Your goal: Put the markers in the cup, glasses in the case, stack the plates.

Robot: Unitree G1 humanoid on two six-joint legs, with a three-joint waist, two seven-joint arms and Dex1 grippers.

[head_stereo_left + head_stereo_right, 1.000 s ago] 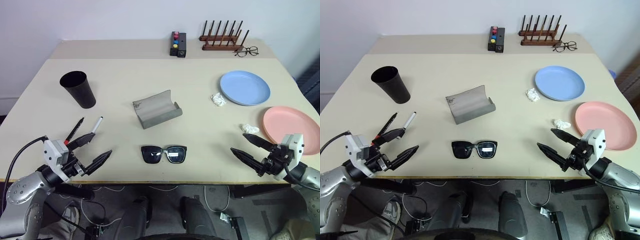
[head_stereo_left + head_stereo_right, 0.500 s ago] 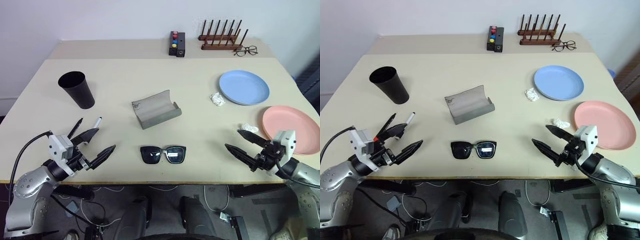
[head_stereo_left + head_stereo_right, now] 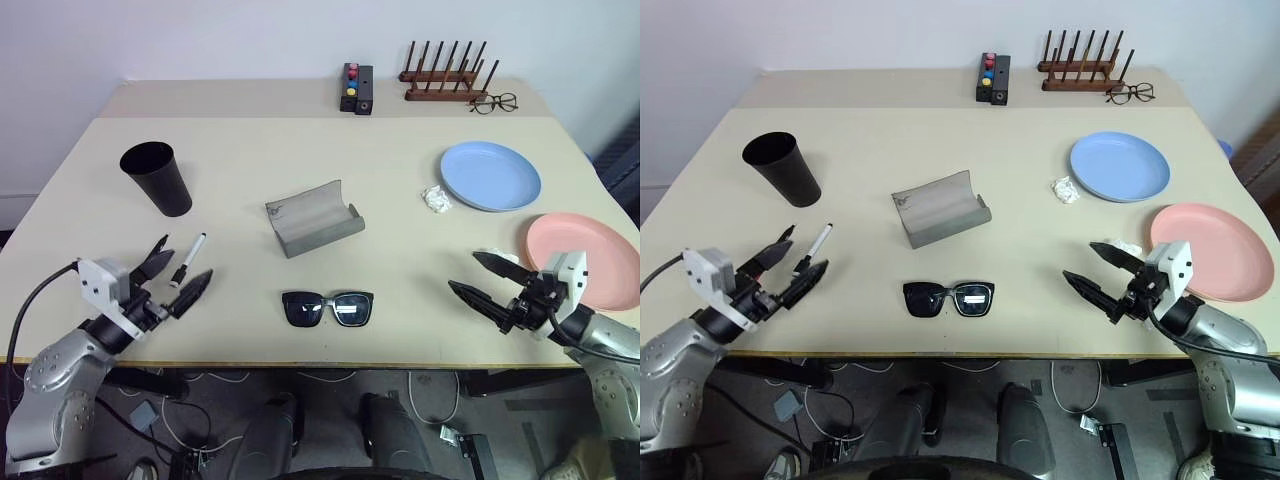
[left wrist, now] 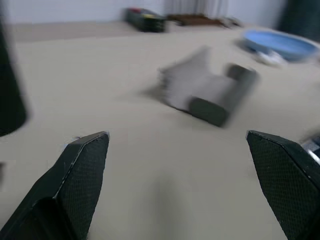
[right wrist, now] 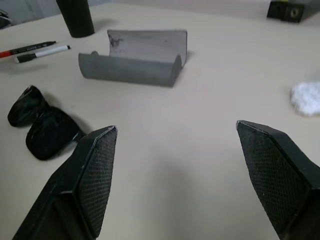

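Left gripper shifted over the markers near table's front-left edge, spread, empty | right gripper spread, empty, beside pink plate | sunglasses front-centre

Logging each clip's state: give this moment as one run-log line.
left tool: open, over markers | right tool: open, empty | sunglasses: on table | case: open | plates: unstacked
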